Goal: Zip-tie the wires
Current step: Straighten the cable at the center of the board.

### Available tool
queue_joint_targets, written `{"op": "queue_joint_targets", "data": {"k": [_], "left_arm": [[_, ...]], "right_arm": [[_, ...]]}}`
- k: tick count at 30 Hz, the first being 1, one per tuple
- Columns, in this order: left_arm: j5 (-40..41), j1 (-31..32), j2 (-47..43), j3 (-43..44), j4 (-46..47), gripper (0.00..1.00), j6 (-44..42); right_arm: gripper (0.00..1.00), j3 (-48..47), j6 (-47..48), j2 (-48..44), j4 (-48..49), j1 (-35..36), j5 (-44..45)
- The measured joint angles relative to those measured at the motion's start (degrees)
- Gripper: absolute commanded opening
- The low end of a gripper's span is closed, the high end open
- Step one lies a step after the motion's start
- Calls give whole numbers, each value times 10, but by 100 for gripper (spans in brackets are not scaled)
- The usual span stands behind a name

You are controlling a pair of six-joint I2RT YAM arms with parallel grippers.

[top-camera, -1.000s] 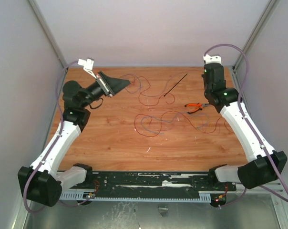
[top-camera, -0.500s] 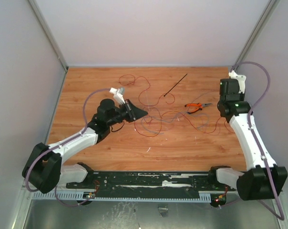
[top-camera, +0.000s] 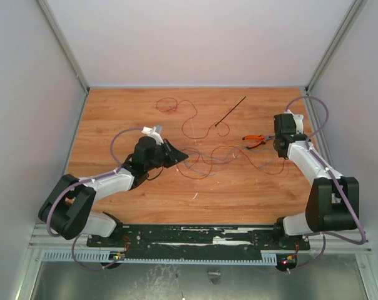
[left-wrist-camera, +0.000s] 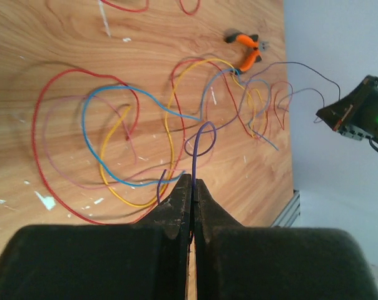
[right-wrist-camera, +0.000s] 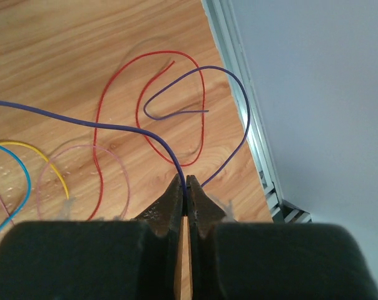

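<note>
The wires (top-camera: pixel 208 157) lie as thin loose loops of red, blue, yellow, pink and purple across the middle of the wooden table. My left gripper (left-wrist-camera: pixel 193 182) is shut on a purple wire (left-wrist-camera: pixel 198 140) that rises straight out of its tips; in the top view this gripper (top-camera: pixel 181 154) sits at the tangle's left edge. My right gripper (right-wrist-camera: pixel 186 181) is shut on a purple wire (right-wrist-camera: pixel 123 127) near the right table edge, and in the top view it (top-camera: pixel 278 148) hangs beside the pliers. The zip tie (top-camera: pixel 230 112) lies straight and untouched at the back.
Orange-handled pliers (top-camera: pixel 255 140) lie right of centre, close to my right wrist. A separate red loop (top-camera: pixel 167 103) lies at the back left. The metal rail and wall (right-wrist-camera: pixel 251 125) run close along my right gripper's right side. Enclosure walls surround the table.
Both arms have come down to the wires. The left gripper moved forward and right to the tangle's left side; the right one swung forward and inward beside the pliers. Wires shifted slightly.
</note>
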State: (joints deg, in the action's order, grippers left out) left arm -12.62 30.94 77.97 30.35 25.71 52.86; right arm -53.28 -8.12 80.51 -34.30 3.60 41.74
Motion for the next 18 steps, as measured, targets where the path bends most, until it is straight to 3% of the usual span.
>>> {"op": "queue_joint_targets", "data": {"k": [8, 18], "left_arm": [[6, -45, 14, -1, 5, 0, -6], [-1, -46, 62, -8, 23, 0, -12]], "right_arm": [[0, 0, -10, 41, 30, 0, -13], [1, 3, -22, 86, 46, -8, -22]]}}
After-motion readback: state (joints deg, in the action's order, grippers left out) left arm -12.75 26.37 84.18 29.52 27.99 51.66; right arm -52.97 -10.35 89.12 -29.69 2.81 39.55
